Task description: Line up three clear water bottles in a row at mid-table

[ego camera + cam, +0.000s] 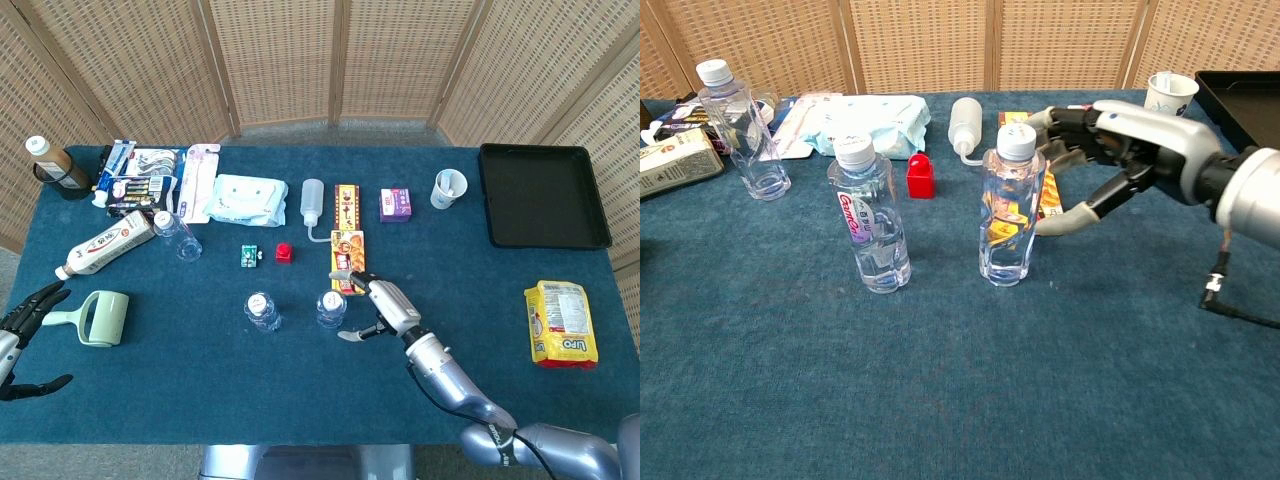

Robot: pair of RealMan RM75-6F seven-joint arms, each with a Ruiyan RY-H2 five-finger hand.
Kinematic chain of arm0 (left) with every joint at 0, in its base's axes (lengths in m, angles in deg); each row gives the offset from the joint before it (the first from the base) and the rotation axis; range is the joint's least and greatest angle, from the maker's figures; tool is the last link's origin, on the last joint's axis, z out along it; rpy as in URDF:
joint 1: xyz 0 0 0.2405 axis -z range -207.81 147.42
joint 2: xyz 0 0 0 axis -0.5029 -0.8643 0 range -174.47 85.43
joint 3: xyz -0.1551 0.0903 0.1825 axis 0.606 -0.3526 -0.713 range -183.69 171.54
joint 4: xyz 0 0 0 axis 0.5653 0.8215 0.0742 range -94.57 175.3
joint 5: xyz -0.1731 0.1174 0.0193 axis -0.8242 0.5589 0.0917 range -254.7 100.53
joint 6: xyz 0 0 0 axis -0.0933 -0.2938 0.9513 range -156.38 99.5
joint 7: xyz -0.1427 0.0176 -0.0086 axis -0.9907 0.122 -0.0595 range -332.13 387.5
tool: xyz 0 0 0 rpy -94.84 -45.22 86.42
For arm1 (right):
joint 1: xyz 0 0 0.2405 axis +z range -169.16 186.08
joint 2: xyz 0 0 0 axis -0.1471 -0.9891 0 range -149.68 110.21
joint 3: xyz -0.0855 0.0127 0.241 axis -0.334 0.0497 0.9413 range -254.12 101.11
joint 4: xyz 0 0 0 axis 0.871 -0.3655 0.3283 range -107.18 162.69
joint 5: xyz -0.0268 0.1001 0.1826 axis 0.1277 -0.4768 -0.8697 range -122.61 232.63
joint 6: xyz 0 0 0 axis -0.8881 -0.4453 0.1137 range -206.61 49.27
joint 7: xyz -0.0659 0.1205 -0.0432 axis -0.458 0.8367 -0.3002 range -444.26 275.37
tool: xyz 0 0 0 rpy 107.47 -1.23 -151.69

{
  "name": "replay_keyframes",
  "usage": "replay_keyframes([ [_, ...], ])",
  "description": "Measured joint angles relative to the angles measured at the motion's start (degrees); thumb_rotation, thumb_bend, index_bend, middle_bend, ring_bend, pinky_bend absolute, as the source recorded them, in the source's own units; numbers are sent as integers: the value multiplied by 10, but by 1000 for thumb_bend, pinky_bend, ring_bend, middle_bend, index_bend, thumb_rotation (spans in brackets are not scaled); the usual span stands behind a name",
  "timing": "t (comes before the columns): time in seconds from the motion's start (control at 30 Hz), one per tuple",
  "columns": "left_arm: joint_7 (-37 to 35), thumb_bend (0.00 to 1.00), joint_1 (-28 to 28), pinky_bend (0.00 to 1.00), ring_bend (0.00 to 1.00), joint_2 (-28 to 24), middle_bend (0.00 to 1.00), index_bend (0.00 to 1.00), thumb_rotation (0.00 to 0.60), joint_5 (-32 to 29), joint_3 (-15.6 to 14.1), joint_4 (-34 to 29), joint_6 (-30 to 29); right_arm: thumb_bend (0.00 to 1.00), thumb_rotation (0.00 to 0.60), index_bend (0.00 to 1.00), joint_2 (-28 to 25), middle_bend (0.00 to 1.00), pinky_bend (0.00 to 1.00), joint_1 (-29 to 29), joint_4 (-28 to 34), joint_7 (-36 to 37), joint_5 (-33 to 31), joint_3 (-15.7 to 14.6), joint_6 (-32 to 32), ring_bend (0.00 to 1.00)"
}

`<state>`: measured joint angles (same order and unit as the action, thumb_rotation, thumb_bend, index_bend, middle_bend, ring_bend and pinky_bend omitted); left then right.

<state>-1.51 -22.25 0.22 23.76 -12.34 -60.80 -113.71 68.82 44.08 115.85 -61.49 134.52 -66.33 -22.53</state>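
Right hand (1120, 150) spread apart, holding nothing, just beside upright middle bottle (1011, 205), second bottle (871, 216) near its left, third bottle (740, 130) well apart toward bench (180, 390) rear-left clutter, left hand (20, 335) spread at left edge, bare cloth along front edge.

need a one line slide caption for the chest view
Right hand open beside an upright clear plastic water bottle, a second clear bottle standing to its left on the blue cloth table.

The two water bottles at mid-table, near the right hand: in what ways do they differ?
The left bottle wears a label with pink lettering; the right bottle looks unlabelled, the orange box showing through it. The right hand is open beside the right bottle, the left bottle stands alone. Both stand upright, clear, white-capped.
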Motion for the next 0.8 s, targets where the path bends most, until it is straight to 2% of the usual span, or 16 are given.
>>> replay_keyframes([
  [0.17, -7, 108, -3, 103, 0, 0, 0, 0, 600, 0, 0, 4, -7, 66, 600, 162, -39, 181, 165, -22, 14, -7, 35, -20, 37, 155],
  [0.37, 1, 107, -4, 103, 0, 0, 0, 0, 600, -5, 2, 6, -9, 53, 600, 162, -87, 188, 193, -59, 14, 17, 98, -52, 112, 165],
  [0.67, 0, 107, -3, 103, 0, 1, 0, 0, 600, -17, 8, -3, -7, 51, 600, 176, -137, 207, 209, -116, -26, 61, 145, -81, 221, 171],
  [0.8, 8, 107, 0, 103, 0, -6, 0, 0, 600, -43, 19, -8, -3, 49, 600, 176, -167, 207, 210, -163, -41, 62, 157, -95, 287, 171],
])
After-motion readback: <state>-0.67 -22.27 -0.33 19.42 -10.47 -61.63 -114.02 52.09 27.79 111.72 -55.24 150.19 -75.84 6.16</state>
